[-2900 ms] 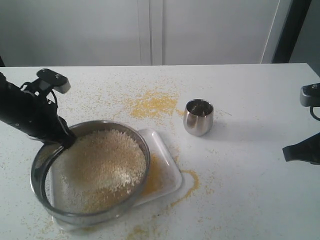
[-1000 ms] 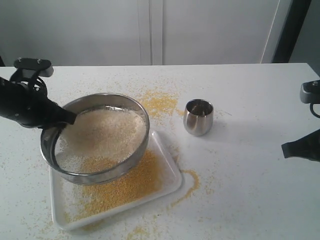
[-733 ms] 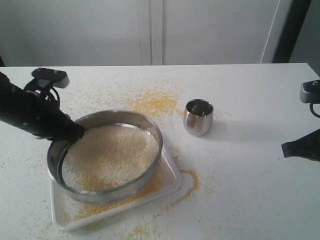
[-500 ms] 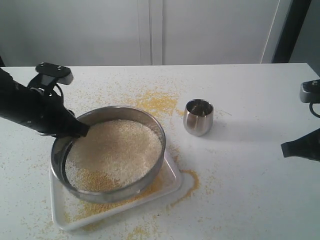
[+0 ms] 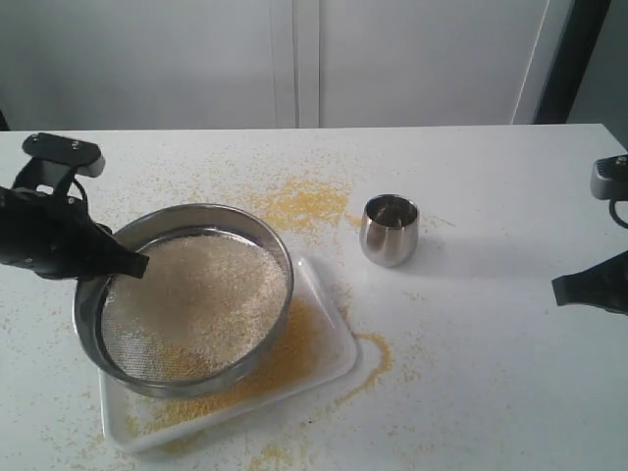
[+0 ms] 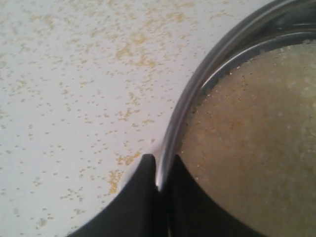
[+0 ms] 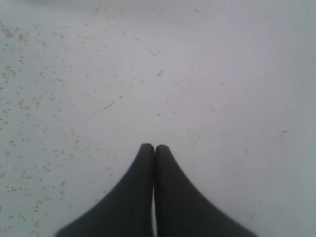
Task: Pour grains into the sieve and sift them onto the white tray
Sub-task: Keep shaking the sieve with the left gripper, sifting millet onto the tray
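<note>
Now the grains lie mostly as a pale, coarse layer in the sieve, which hangs over the white tray. Compared with half a second ago the sieve sits further left and back, uncovering the yellow fines along the tray's right side. That looks like one stroke of a side-to-side shake, so the sifting seems well under way, though some yellow still shows in the mesh.

The left wrist view best shows the grip: the left end effector is clamped on the sieve's rim, one finger inside and one outside. Only the exterior view shows the tray and the steel cup. The right end effector is pressed together, empty, well apart.
</note>
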Controlling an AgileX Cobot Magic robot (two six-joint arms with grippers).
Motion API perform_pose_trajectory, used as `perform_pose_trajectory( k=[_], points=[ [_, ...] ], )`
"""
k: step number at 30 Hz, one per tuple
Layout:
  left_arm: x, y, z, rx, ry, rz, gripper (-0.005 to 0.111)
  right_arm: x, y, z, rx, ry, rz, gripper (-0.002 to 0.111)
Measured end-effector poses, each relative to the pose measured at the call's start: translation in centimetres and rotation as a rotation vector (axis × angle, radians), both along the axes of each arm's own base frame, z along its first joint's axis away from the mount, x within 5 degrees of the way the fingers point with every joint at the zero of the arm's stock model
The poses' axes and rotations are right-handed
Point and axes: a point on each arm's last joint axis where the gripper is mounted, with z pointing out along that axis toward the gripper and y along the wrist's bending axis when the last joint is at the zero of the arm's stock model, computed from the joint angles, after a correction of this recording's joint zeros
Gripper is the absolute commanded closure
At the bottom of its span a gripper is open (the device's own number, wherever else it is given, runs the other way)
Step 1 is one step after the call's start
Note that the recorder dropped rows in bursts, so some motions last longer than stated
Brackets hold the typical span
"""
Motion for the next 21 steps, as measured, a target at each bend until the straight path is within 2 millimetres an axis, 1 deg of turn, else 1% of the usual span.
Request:
perform_pose_trajectory(
  k=[3, 4, 5, 6, 7, 8, 11, 12, 14, 15, 16, 18, 20, 21],
  points=[
    [-0.7, -1.5, 0.9, 0.037, -0.083, -0.090, 0.107, 0.0, 0.0, 0.0, 0.000, 0.000, 0.000, 0.108],
    [-0.6, -1.3, 1.0, 0.014, -0.080, -0.058, 0.107, 0.0, 0.0, 0.0, 0.000, 0.000, 0.000, 0.108],
    [0.0, -0.2, 1.3, -0.025, -0.077, 0.025, 0.107, 0.0, 0.0, 0.0, 0.000, 0.000, 0.000, 0.108],
    [0.3, 0.5, 1.4, -0.038, -0.068, 0.061, 0.107, 0.0, 0.0, 0.0, 0.000, -0.002, 0.000, 0.108],
    [0.4, 0.7, 1.7, -0.045, -0.044, 0.058, 0.107, 0.0, 0.0, 0.0, 0.000, -0.002, 0.000, 0.108],
    [0.2, 0.7, 1.7, -0.038, -0.030, 0.034, 0.107, 0.0, 0.0, 0.0, 0.000, -0.002, 0.000, 0.108],
    [-1.0, -0.7, 1.4, 0.014, 0.031, -0.136, 0.107, 0.0, 0.0, 0.0, 0.000, -0.002, 0.000, 0.108],
    [-1.2, -0.7, 1.2, 0.024, 0.055, -0.164, 0.107, 0.0, 0.0, 0.0, 0.000, -0.002, 0.000, 0.108],
    [-1.0, -0.3, 0.8, -0.008, 0.096, -0.115, 0.107, 0.0, 0.0, 0.0, 0.000, -0.002, 0.000, 0.108],
    [-0.6, 0.2, 0.8, -0.040, 0.114, -0.064, 0.107, 0.0, 0.0, 0.0, 0.000, -0.002, 0.000, 0.108],
    [-0.3, 0.4, 0.8, -0.052, 0.117, -0.050, 0.107, 0.0, 0.0, 0.0, 0.000, -0.002, 0.000, 0.108],
    [0.0, 0.2, 1.3, -0.030, 0.092, -0.105, 0.107, 0.0, 0.0, 0.0, 0.001, -0.002, -0.001, 0.108],
    [-0.2, -0.2, 1.5, -0.005, 0.074, -0.168, 0.107, 0.0, 0.0, 0.0, 0.001, -0.002, -0.001, 0.108],
    [-0.2, -0.3, 1.5, -0.008, 0.077, -0.168, 0.107, 0.0, 0.0, 0.0, 0.001, -0.002, -0.001, 0.108]
  ],
)
